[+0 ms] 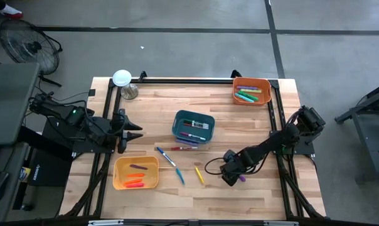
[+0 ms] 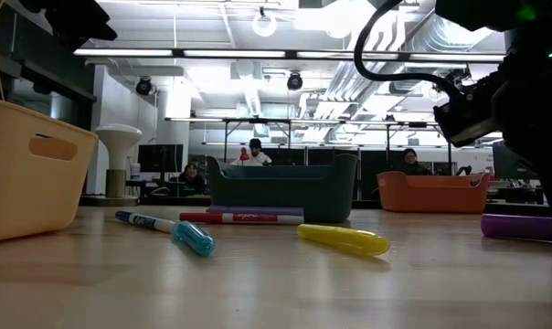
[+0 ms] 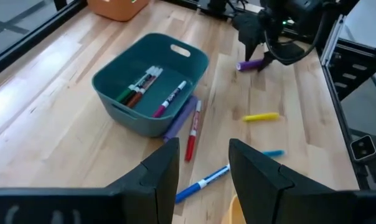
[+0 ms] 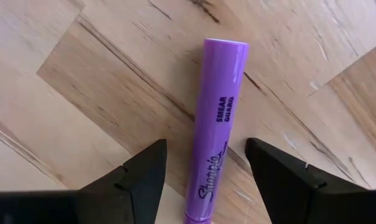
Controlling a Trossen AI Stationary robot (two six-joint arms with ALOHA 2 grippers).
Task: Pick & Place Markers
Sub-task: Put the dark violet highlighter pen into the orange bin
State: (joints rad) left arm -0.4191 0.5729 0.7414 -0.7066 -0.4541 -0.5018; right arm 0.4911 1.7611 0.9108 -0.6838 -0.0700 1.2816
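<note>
A purple marker lies flat on the wooden table, near the right. My right gripper points down over it, open, with one finger on each side of the barrel and a gap to each. A yellow marker, a blue marker, a short blue one and a red one lie loose on the table. More markers lie in the teal bin, the orange bin and the yellow bin. My left gripper hangs open above the table's left side, holding nothing.
A white round thing and a metal cup stand at the table's far left corner. A black frame runs along the far edge and the sides. Bare wood lies near the front edge. People sit in the room beyond the table.
</note>
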